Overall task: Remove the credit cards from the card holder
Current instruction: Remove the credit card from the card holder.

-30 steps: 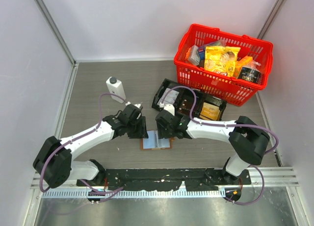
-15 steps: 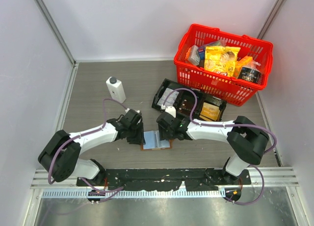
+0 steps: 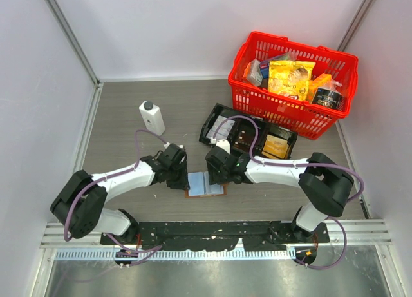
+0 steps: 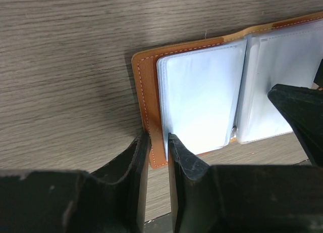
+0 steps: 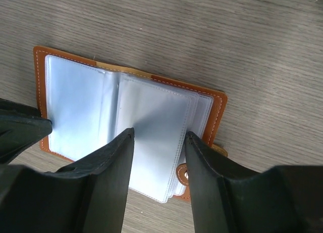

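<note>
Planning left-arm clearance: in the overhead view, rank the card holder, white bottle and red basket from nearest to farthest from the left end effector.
1. card holder, at the left end effector, near centre.
2. white bottle, behind it, to the left.
3. red basket, far back right corner.

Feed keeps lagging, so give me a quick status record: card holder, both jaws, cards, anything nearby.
card holder: open flat on the table, sleeves up
left jaws: nearly closed astride its left cover edge; pinch unclear
right jaws: open over the right sleeves
cards: none seen outside the holder
nearby: black tray, red basket, white bottle behind
</note>
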Motion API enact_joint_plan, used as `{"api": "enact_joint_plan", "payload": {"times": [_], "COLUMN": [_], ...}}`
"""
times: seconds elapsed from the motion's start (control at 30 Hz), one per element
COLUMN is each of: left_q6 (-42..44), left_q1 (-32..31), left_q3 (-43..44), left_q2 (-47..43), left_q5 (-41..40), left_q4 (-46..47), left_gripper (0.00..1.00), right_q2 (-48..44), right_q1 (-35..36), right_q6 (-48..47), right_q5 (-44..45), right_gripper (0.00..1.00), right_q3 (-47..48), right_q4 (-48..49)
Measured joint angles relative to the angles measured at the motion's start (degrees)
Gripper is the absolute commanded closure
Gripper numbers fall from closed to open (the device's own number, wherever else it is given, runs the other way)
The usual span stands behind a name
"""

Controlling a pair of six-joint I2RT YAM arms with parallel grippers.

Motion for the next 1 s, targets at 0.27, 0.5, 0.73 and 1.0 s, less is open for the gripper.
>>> {"api": "enact_joint_plan", "payload": {"times": [0.27, 0.5, 0.73, 1.0], "left_q6": [-0.1, -0.2, -0.2, -0.2], "left_q1": [0.0, 0.0, 0.0, 0.0], "left_q3": [-0.2, -0.4, -0.7, -0.8], "left_q2": [0.0, 0.0, 0.0, 0.0], "left_q5": [0.3, 0.7, 1.0, 1.1], "left_q4": [0.6, 1.2, 2.1, 2.2], "left_gripper": [0.77, 0.78, 0.78, 0.79], "right_q2": [-0.5, -0.7, -0.6, -0.6], "right_q1": [0.0, 0.3, 0.3, 0.3], "right_q6": [-0.3, -0.2, 0.9, 1.0], "right_q5": [-0.1, 2.2, 6.4, 4.6], "right_gripper": [0.43, 0.41, 0.39, 0.4], "right_q3": [2.4, 4.4, 5.1, 4.4], "right_q4": [-2.3, -4.3, -7.9, -5.0]}}
